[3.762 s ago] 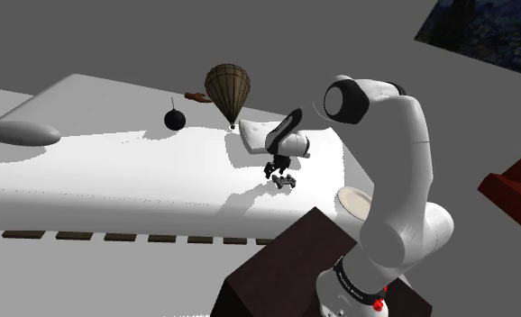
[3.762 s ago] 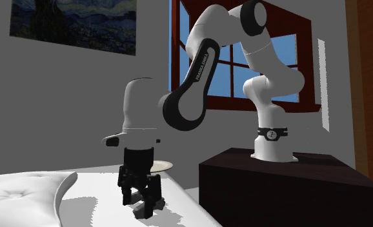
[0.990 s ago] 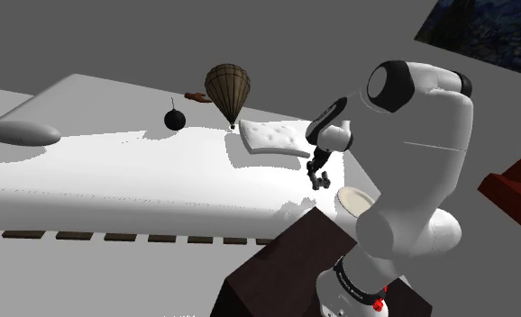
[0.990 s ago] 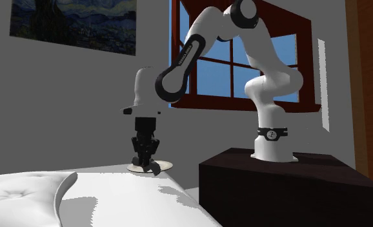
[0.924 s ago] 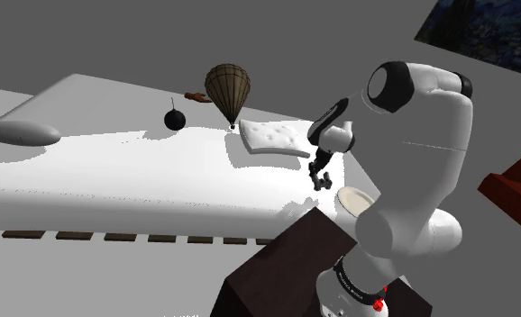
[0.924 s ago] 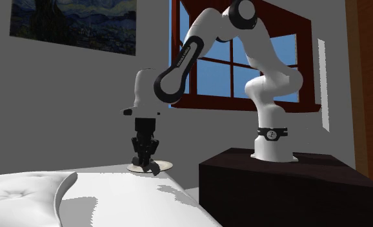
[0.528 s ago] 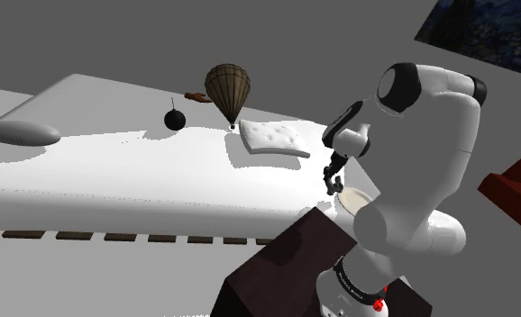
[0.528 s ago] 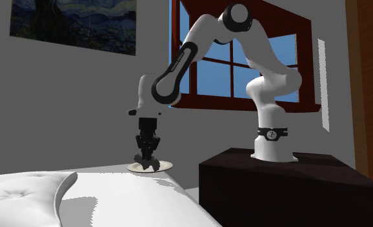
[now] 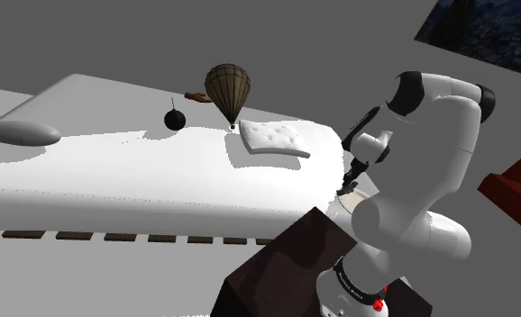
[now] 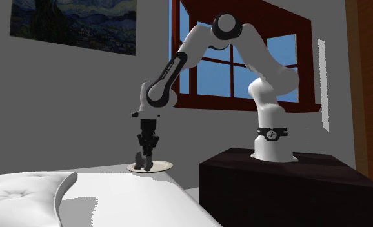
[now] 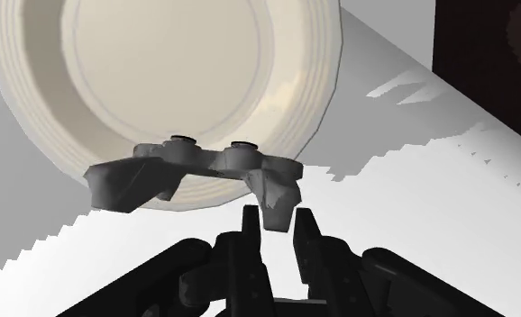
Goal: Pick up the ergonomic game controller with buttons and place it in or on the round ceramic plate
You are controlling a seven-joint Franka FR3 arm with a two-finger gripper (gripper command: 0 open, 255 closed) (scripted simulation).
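The pincer [image 11: 275, 218] is clamped on one horn of the grey controller [image 11: 196, 167], so the body hangs sideways off the fingers rather than centred between them. That offset puts most of it over the near rim of the pale plate [image 11: 169, 81], which lies on the bed [image 11: 430, 207] at the corner beside the stand [image 10: 275, 184]. The controller seems to hang just above the plate, though contact is hard to judge. A release likely calls for it to be further inside the rim.
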